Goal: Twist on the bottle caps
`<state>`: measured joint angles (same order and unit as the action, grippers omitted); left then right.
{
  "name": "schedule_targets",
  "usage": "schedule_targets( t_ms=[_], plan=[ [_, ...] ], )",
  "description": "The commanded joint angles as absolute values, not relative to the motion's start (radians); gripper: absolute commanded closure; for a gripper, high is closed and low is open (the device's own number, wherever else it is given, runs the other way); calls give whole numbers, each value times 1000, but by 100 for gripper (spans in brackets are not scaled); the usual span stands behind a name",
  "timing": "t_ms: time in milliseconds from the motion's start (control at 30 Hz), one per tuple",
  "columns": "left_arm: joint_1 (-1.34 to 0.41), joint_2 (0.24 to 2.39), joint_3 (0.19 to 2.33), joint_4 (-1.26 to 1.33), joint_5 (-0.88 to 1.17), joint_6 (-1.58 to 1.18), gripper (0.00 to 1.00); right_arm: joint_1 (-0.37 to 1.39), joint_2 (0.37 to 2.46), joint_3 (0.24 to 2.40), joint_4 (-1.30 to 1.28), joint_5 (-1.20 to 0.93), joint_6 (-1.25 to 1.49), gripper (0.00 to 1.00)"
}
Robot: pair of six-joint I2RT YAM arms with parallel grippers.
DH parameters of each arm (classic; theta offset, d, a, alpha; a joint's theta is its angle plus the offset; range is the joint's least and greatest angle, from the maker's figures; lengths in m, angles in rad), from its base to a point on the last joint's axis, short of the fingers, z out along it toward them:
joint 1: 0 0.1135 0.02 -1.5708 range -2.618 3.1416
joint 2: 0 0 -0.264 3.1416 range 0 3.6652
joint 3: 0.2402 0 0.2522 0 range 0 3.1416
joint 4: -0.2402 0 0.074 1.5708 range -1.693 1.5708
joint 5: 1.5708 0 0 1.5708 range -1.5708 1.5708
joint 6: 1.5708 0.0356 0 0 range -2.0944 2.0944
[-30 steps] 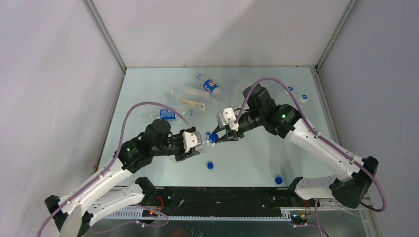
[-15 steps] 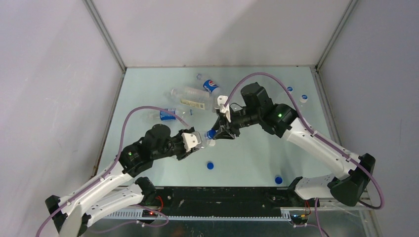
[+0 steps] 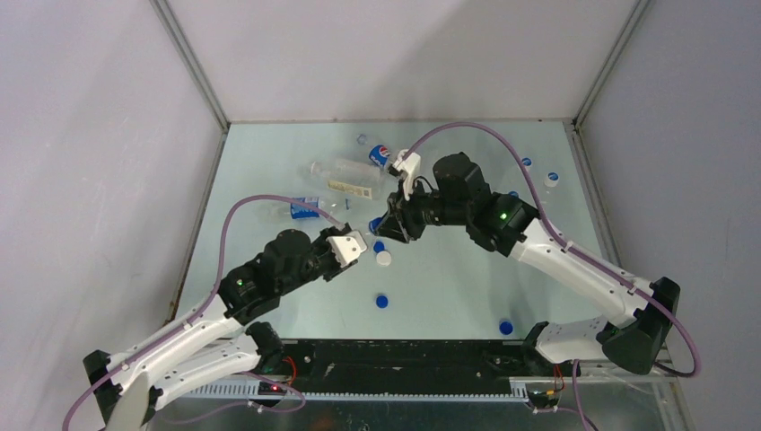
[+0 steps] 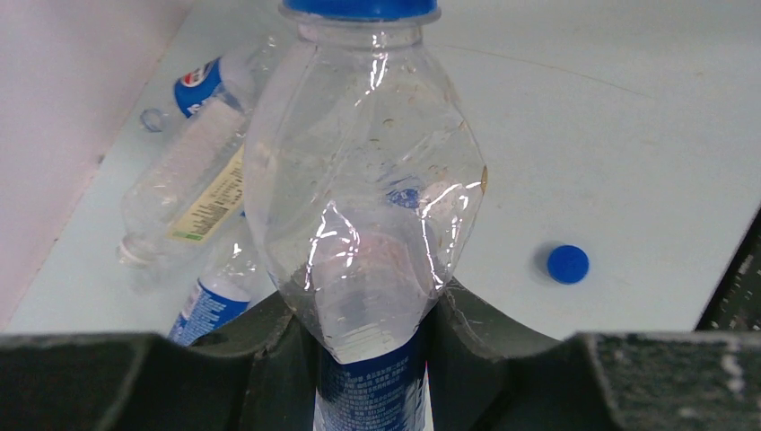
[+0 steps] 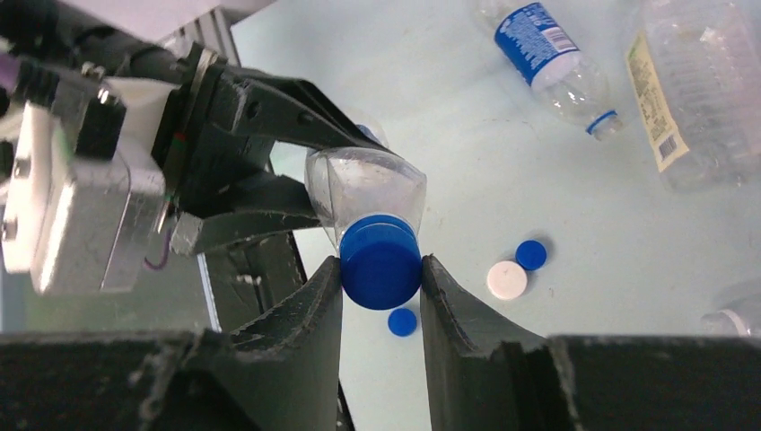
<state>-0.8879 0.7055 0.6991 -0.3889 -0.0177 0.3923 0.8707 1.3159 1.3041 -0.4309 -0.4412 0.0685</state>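
Step in hand: threading cap onto neck. My left gripper (image 4: 368, 323) clenched on lower body of clear bottle (image 4: 359, 180), centre of top view. My right gripper (image 5: 380, 269) clamped on blue cap (image 5: 379, 256) seated on bottle neck. Next, as I judge: twist right wrist, left holding firm, cap square to thread. 1 white cap (image 5: 507, 280) lies loose, right of centre in right wrist view.

bottle (image 4: 363, 206): clear, dented, held aloft | blue cap (image 5: 380, 261): on its neck | other bottles (image 3: 349, 187): lying flat | loose caps (image 3: 382, 302): scattered
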Motion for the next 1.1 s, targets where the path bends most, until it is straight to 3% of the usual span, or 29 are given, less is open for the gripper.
schedule_targets(
  t_ms=[0, 367, 800, 1067],
  plan=[
    [-920, 699, 732, -13, -69, 379, 80, 943, 1353, 1273, -413, -325, 327, 100],
    [-936, 721, 726, 38, -176, 387, 80, 969, 1361, 1273, -405, -118, 668, 100],
    [-948, 767, 746, 52, -249, 413, 80, 984, 1367, 1273, -409, -32, 780, 100],
    [-948, 789, 760, 22, -275, 420, 80, 982, 1380, 1273, -390, -22, 772, 87]
  ],
)
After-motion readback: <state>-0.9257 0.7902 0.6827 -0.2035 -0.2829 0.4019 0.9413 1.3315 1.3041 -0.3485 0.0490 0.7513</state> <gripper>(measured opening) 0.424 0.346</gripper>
